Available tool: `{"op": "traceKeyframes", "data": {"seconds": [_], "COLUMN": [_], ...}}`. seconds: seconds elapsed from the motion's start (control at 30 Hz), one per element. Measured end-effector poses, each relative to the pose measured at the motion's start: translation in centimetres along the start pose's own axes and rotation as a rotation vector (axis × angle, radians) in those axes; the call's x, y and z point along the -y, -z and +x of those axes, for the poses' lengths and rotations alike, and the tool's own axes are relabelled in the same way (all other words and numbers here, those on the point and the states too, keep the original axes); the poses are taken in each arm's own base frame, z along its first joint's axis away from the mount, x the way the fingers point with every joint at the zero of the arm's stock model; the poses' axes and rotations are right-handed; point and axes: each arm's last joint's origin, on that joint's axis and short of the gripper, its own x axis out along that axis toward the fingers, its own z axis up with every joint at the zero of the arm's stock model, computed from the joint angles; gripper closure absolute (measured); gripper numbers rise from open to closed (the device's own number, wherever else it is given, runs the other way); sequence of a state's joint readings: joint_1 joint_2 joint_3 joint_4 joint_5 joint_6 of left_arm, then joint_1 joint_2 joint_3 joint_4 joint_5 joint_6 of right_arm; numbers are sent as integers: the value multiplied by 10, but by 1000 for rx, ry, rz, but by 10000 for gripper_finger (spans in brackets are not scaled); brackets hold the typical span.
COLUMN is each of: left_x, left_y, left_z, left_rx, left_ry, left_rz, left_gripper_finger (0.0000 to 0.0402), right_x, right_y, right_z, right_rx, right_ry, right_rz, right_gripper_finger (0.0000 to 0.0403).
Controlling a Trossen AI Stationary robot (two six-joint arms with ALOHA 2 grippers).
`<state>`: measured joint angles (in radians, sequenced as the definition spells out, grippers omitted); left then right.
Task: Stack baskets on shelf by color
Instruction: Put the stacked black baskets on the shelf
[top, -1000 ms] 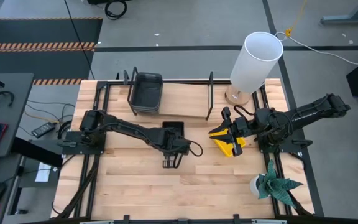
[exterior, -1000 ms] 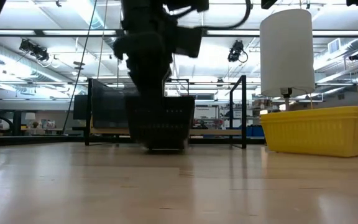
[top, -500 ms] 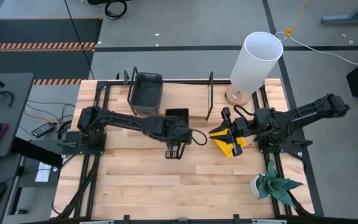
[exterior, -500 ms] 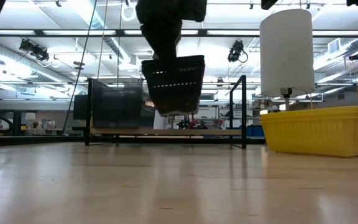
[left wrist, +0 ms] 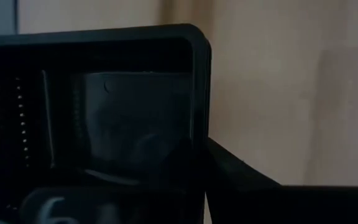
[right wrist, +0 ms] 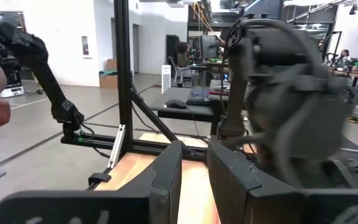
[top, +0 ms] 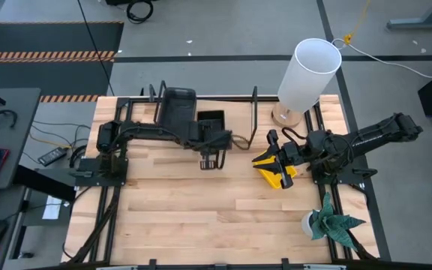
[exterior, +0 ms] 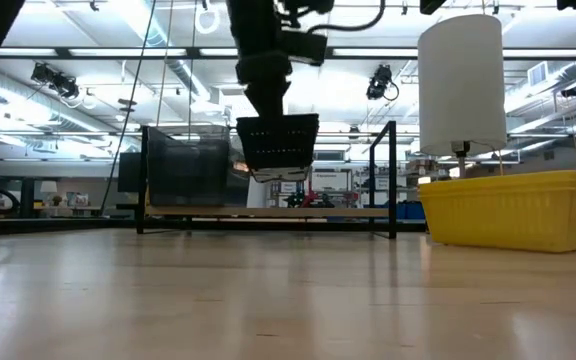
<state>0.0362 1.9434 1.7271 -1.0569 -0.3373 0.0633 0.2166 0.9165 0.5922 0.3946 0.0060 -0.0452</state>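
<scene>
- The left gripper (top: 210, 154) pinches one black mesh basket (exterior: 278, 143), carried in the air above the shelf (top: 231, 120).
- The basket hangs just beside the grey baskets (top: 177, 112), toward the shelf's middle; its long axis runs front to back.
- The right gripper (top: 276, 161) waits beside the yellow baskets (top: 276, 174); its fingers are part open.
- Visible: one black basket, one grey stack, one yellow stack.

One camera looks straight down on my whole table (top: 171, 217); another sits level with its top, facing the room. Both share the shelf (top: 235, 124). My wrist cameras look past my fingers.
</scene>
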Motion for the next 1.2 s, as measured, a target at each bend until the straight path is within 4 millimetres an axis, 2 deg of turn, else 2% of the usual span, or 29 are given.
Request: {"op": "traceKeyframes", "data": {"seconds": [0.13,0.27,0.47,0.63,0.8,1.07,1.2], "left_x": [-25,-45,-67,-82,-90,-93,-93], "left_y": [2,4,7,12,17,22,22], "left_z": [8,15,22,27,29,30,30], "left_rx": [-9,-8,-2,8,-11,-50,-58], "left_ry": [-19,-13,9,91,132,164,152], "left_rz": [-10,-21,13,-5,-29,-39,-87], "left_gripper_finger": [376,364,369,372,360,370,345], "right_x": [0,0,0,0,0,0,0], "right_y": [0,0,0,0,0,0,0], "right_z": [0,0,0,0,0,0,0], "right_rx": [0,0,0,0,0,0,0], "right_ry": [0,0,-1,0,-1,-1,-1], "right_rz": [0,0,0,0,0,0,0], "right_gripper_finger": [320,320,320,320,320,320,320]}}
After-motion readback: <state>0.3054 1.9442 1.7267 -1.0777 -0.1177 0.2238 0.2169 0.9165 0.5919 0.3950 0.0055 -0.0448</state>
